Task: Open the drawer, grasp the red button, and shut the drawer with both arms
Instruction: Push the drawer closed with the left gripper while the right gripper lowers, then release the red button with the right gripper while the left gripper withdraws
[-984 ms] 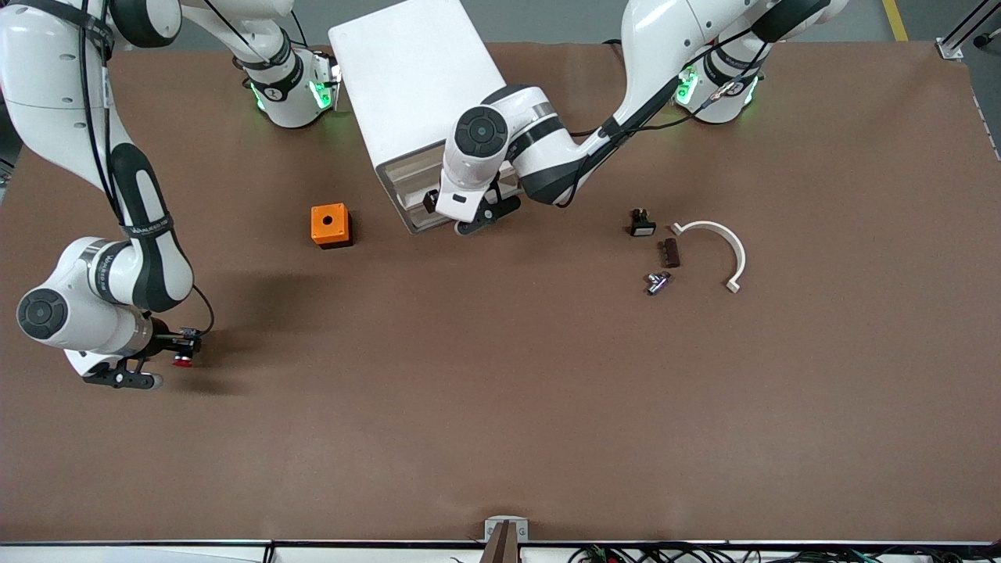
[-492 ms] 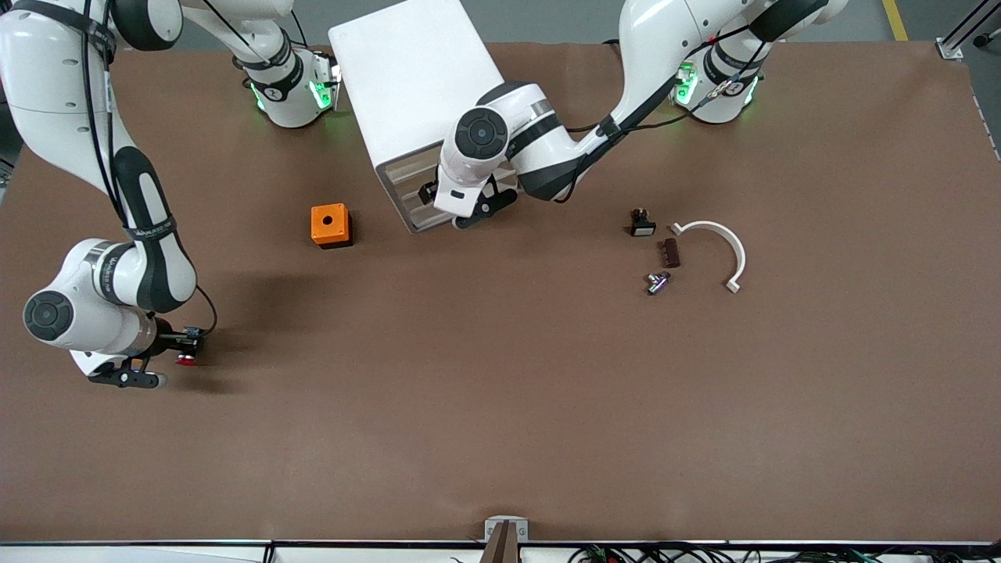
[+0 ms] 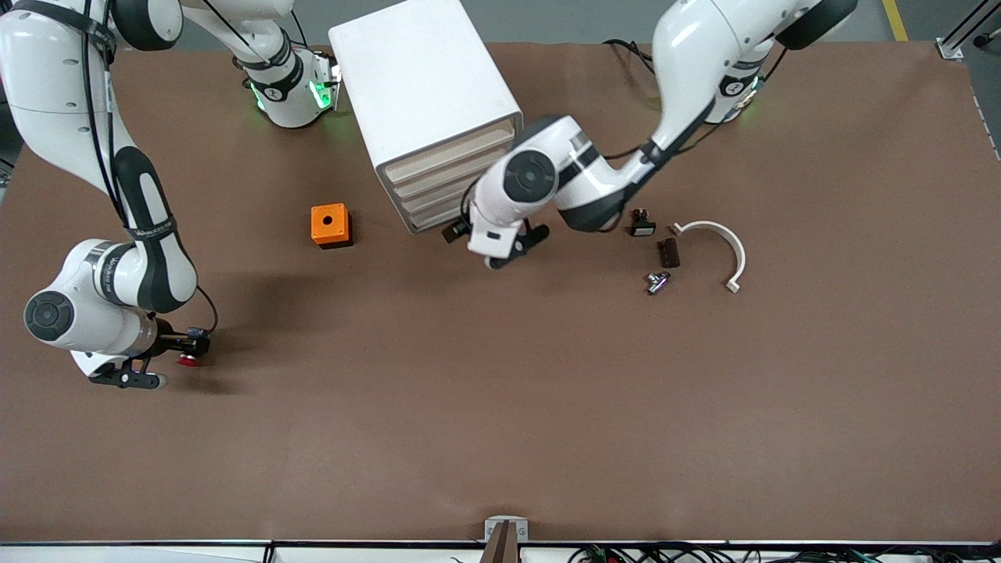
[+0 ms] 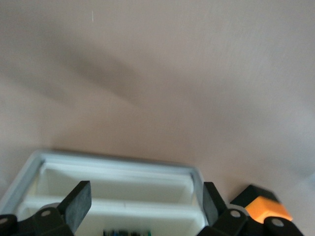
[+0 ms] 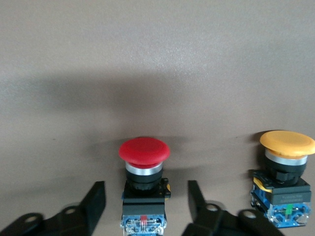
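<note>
cream fronts are all sitting flush now: the drawer (image 3: 447, 148) has gone shut and your left gripper (image 3: 478, 242) is backing off, fingers spread, empty. your right gripper (image 3: 174, 353), near the right arm's table edge, is straddling the red button (image 5: 143, 169), jaws open.

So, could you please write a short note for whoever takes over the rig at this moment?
Left tool: open and empty, over the table in front of the cabinet.
Right tool: open, with its fingers on either side of the button, not touching it.
Button: out of the drawer, at the right arm's end of the table, beside a yellow button.
Drawer: shut.
Done: button out, drawer shut.
Left: confirm the button rests on the table, then pull both arms clear.
</note>
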Robot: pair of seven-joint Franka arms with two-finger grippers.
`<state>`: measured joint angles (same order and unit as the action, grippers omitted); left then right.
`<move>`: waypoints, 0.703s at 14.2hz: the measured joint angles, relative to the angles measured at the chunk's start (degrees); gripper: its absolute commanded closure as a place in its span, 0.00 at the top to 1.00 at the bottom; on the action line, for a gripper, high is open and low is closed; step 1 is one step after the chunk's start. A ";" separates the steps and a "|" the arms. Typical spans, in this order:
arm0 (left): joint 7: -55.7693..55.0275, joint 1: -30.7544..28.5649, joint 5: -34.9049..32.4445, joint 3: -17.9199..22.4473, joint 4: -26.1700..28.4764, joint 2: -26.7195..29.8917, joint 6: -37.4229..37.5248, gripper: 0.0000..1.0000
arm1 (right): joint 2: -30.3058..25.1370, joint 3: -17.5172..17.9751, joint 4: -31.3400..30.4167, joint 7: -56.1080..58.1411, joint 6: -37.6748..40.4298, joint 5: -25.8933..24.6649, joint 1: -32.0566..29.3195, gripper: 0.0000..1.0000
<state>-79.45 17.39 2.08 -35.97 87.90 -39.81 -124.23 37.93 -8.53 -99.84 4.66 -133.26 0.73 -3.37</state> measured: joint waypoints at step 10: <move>26.10 -12.05 -13.50 0.41 -1.80 4.63 9.59 1.00 | -9.15 1.15 2.30 -3.24 11.32 0.02 2.45 1.00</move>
<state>-53.35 5.34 -11.42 -35.57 86.10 -35.18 -114.64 28.78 -7.38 -97.55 1.42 -121.93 0.74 -0.91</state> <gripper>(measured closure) 0.000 0.000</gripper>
